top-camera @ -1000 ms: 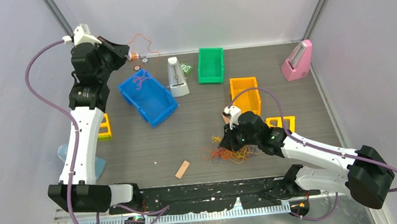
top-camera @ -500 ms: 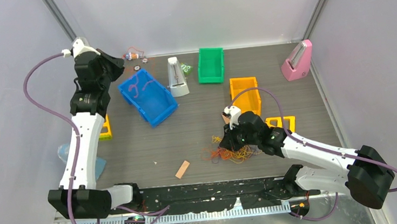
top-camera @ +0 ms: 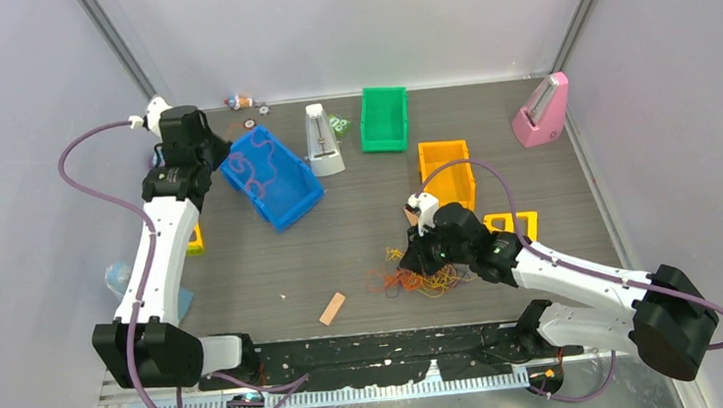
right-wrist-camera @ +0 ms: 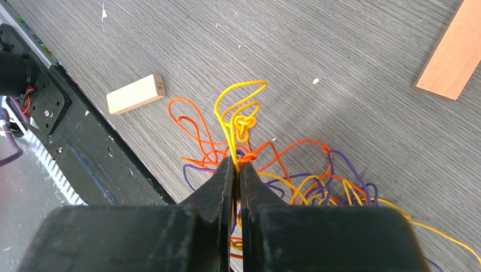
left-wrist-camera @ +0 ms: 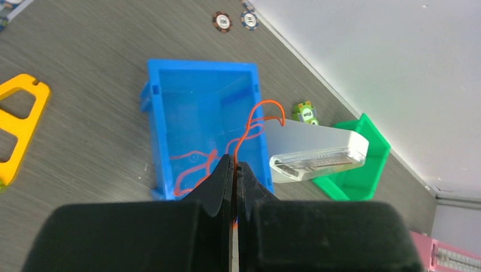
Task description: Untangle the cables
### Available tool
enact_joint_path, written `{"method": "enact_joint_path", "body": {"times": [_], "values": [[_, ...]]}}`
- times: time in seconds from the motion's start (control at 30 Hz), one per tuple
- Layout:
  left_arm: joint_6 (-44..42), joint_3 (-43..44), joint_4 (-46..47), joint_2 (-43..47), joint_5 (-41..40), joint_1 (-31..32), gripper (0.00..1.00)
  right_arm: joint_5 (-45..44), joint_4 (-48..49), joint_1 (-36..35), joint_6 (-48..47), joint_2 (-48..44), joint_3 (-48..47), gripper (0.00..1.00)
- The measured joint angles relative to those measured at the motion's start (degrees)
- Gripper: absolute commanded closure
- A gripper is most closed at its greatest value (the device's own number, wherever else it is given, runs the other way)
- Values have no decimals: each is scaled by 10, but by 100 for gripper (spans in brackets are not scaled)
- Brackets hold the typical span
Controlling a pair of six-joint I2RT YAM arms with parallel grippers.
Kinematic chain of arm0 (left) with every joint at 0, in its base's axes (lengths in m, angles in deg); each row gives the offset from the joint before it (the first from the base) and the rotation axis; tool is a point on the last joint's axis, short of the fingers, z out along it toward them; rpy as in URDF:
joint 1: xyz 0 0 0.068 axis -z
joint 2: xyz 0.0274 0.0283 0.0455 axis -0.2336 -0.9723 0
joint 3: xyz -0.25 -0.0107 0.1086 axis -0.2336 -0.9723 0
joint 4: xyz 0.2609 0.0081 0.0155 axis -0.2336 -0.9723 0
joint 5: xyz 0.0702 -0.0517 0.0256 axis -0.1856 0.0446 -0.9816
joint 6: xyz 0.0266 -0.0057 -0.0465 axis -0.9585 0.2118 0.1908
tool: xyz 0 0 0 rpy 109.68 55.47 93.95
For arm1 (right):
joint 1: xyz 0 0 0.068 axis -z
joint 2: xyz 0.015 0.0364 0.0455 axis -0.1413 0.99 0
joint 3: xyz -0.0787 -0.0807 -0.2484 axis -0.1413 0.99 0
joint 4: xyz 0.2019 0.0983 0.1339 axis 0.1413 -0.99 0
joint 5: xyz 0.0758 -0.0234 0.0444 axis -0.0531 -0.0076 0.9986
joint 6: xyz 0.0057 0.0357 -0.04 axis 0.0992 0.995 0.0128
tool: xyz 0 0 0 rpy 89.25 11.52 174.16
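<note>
At about ten o'clock on the bench, the left end effector hangs by the edge of a blue bin. Its jaws are pressed together on a single orange cable. The cable loops up from the fingertips, and more orange strand lies curled on the bin's floor. At eleven o'clock, just beside the bin, stands a white metronome. A small wooden block lies at six o'clock near the bench's front edge, and a green bin sits at twelve o'clock.

At five o'clock the tangle of cables lies loose on the bench, with orange, yellow and dark purple strands crossing one another. The right end effector is down at the tangle's edge. Its jaws are closed on a yellow strand that rises from the fingertips into a knotted loop, and orange strands touch the tips on either side. An orange bin sits at three o'clock, and a pink metronome stands at two o'clock.
</note>
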Motion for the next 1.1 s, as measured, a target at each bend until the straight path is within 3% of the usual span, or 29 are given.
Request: {"method": "enact_joint_path", "body": {"times": [0.53, 1.1], "values": [[110, 36, -93, -81, -88, 41, 100, 4, 4, 0, 0, 3, 0, 95], [150, 56, -88, -193, -129, 57, 100, -1, -1, 0, -10, -7, 0, 95]]}}
